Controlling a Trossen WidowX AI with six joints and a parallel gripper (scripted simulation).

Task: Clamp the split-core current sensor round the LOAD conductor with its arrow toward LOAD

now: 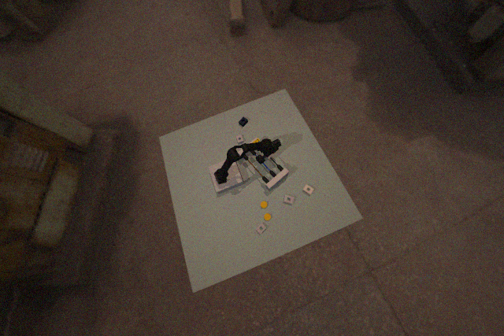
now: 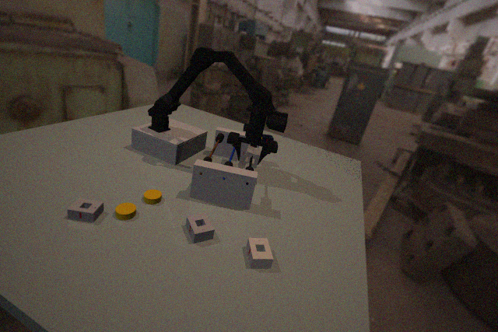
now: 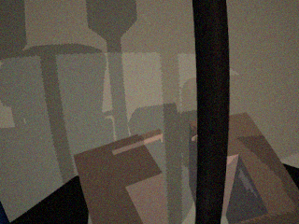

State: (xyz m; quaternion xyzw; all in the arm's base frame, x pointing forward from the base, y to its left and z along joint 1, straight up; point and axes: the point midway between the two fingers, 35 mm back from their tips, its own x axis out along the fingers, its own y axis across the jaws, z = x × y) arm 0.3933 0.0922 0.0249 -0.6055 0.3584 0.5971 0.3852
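Observation:
My gripper [image 2: 250,158] is shut on the pale split-core sensor [image 2: 253,152] [image 3: 114,161], over the right side of the conductor stand [image 1: 277,179] [image 2: 222,190]. In the wrist view the sensor's two halves stand apart, with a gap between them. A thick black bar [image 3: 211,70] crosses in front of the right half. The stand carries a brown conductor [image 1: 255,168] [image 2: 214,148], a blue one [image 1: 265,166] [image 2: 232,154] and a black one [image 1: 274,161]. The sensor is near the black one; whether it surrounds it cannot be told. The LOAD marker and the arrow cannot be read.
Pale blocks with square holes [image 1: 285,202] [image 2: 197,234] and two yellow discs [image 1: 263,204] [image 2: 152,196] lie in front of the stand. A dark blue block [image 1: 243,121] lies behind. The arm's pale base box [image 2: 155,147] stands left of the stand.

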